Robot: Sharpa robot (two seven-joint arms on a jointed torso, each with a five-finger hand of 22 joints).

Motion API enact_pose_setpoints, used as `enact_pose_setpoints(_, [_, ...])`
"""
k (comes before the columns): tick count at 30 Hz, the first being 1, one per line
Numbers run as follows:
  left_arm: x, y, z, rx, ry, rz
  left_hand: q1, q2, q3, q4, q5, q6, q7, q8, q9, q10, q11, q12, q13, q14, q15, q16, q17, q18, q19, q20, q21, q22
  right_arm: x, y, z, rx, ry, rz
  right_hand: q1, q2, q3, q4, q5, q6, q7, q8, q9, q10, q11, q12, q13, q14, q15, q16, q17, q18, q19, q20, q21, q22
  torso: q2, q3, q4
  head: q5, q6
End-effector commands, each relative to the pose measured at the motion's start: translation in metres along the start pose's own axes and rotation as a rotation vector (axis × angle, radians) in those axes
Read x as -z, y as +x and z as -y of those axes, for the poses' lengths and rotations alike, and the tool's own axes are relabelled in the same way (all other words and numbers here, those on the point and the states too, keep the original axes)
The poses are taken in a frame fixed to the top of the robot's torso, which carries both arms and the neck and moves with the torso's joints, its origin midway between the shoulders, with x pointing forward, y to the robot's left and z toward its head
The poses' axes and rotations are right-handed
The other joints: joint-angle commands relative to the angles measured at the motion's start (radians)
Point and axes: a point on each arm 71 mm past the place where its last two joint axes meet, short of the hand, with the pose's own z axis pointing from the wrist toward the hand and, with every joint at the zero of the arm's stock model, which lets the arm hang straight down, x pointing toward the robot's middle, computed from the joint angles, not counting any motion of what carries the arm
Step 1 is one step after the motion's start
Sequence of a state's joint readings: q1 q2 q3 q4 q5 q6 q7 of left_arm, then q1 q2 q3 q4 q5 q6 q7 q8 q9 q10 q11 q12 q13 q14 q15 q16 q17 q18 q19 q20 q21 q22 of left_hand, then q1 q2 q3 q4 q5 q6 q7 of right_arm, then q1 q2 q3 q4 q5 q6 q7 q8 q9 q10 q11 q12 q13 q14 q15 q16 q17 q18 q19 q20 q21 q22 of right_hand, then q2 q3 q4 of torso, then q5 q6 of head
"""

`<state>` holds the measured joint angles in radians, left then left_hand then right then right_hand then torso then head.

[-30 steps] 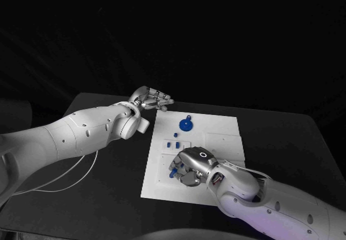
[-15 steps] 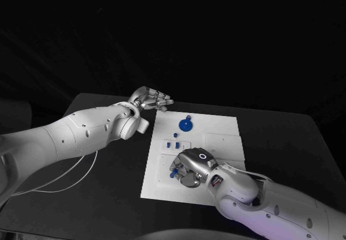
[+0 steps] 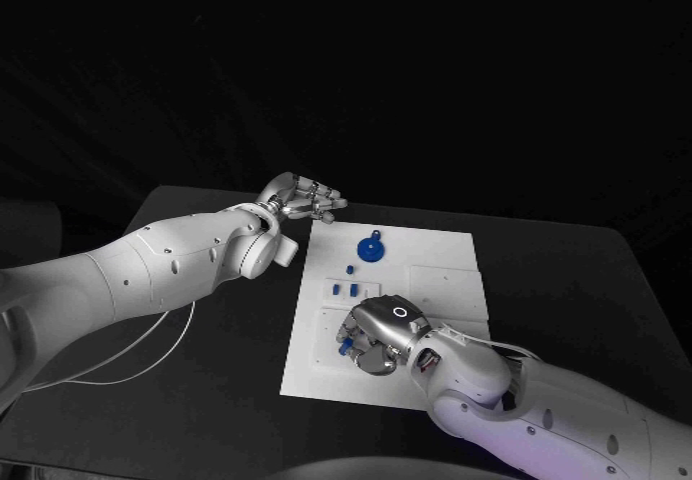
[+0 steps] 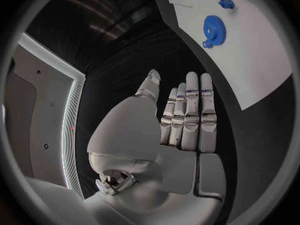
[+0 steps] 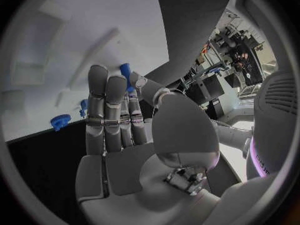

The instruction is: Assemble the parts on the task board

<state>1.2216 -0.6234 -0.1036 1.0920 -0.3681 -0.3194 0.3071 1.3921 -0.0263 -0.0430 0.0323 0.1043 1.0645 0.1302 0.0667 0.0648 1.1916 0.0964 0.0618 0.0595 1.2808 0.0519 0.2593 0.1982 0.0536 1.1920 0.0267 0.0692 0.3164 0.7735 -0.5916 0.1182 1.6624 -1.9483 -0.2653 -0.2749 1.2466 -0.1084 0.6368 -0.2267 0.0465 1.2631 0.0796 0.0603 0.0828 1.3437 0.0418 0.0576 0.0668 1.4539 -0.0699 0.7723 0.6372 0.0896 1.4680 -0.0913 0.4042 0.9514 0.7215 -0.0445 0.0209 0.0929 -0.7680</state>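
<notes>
Task board (image 3: 433, 290), white, at the table (image 3: 577, 270) centre. Blue gear (image 3: 372, 249) at its far end. Right hand (image 3: 378, 335) over the near end, pinching a small blue part (image 5: 125, 70). Left hand (image 3: 303, 197) beyond the far corner, fingers straight, holding nothing.

Matt white task board (image 3: 433, 262), black table (image 3: 577, 270)

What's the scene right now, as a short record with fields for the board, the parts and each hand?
board: white task board in the middle of the black table
parts: blue gear on the far part of the board; small blue pieces midway
left hand: off the board's far left corner, holding nothing, fingers straight
right hand: over the board's near part, a blue part at its fingertips; whether pinched or only touched, unclear
</notes>
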Motion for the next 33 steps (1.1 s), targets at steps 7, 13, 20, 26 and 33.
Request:
enact_pose_setpoints(7, [-0.0007,0.0026,0.0012,0.011,0.006,-0.017,-0.001,0.008,-0.005,0.002,-0.004,-0.001,-0.001,-0.003,0.001,-0.006,0.003,-0.002,0.001,-0.008,-0.001,-0.001,-0.001,-0.007,0.003,0.007,0.006,-0.003,0.0005,0.0093,-0.0038,-0.005,-0.012,-0.030,-0.029,-0.036,-0.060,0.024,0.001,-0.052,0.006,0.001,-0.014,-0.032,-0.009,0.001,-0.005,-0.003,0.011,-0.002,-0.002,0.024,0.029,0.005,-0.007,0.005,0.000,0.0005,0.0005,-0.001,-0.001])
enact_pose_setpoints(13, [-0.0007,0.0030,0.0011,0.012,0.006,-0.019,-0.001,0.008,-0.005,0.002,-0.004,-0.001,-0.001,-0.003,0.001,-0.006,0.003,-0.002,0.001,-0.008,-0.001,-0.001,-0.001,-0.007,0.003,0.007,0.006,-0.003,0.0006,0.0093,-0.0038,-0.025,-0.009,-0.013,-0.025,-0.053,-0.061,0.036,0.001,-0.074,0.013,0.003,-0.014,-0.084,0.007,0.001,-0.006,-0.006,0.019,-0.003,-0.003,0.030,0.026,0.012,-0.011,0.008,0.001,0.0011,0.0001,-0.004,-0.001])
enact_pose_setpoints(20, [-0.0004,0.0025,0.0007,0.013,0.004,-0.021,-0.001,0.008,-0.005,0.002,-0.004,-0.001,-0.001,-0.003,0.001,-0.006,0.003,-0.002,0.001,-0.008,-0.001,-0.001,-0.001,-0.007,0.003,0.007,0.006,-0.003,0.0010,0.0082,-0.0027,-0.041,-0.002,0.006,-0.023,-0.076,-0.058,0.039,0.001,-0.090,0.018,0.002,-0.015,-0.128,0.020,0.000,-0.007,-0.010,0.026,-0.004,-0.005,0.036,0.023,0.019,-0.015,0.010,0.000,0.0015,-0.0002,-0.006,0.000])
enact_pose_setpoints(26, [-0.0001,0.0017,0.0003,0.012,0.001,-0.020,-0.002,0.010,-0.006,0.002,-0.005,-0.003,-0.001,-0.003,0.001,-0.007,0.003,-0.002,0.001,-0.008,-0.001,-0.001,-0.001,-0.007,0.004,0.007,0.006,-0.004,0.0023,0.0057,-0.0007,-0.067,0.003,0.041,-0.012,-0.113,-0.100,0.039,-0.001,-0.151,0.024,0.003,-0.018,-0.251,0.050,0.007,-0.006,-0.030,0.048,-0.015,-0.013,0.053,0.004,0.037,-0.034,0.005,0.000,0.0013,-0.0002,-0.006,0.000])
enact_pose_setpoints(33, [0.0002,0.0011,-0.0002,0.013,0.000,-0.024,-0.005,0.008,-0.007,0.003,-0.006,-0.003,0.000,-0.002,0.001,-0.008,0.004,-0.002,0.001,-0.009,0.000,-0.001,-0.001,-0.007,0.003,0.007,0.006,-0.006,0.0069,-0.0006,0.0010,-0.116,-0.001,0.105,0.034,-0.141,-0.225,0.078,0.002,-0.255,0.004,0.002,-0.019,-0.332,0.068,0.012,-0.007,-0.046,0.063,-0.019,-0.027,0.080,0.000,0.058,-0.064,-0.012,0.000,0.0014,-0.0002,-0.010,0.003])
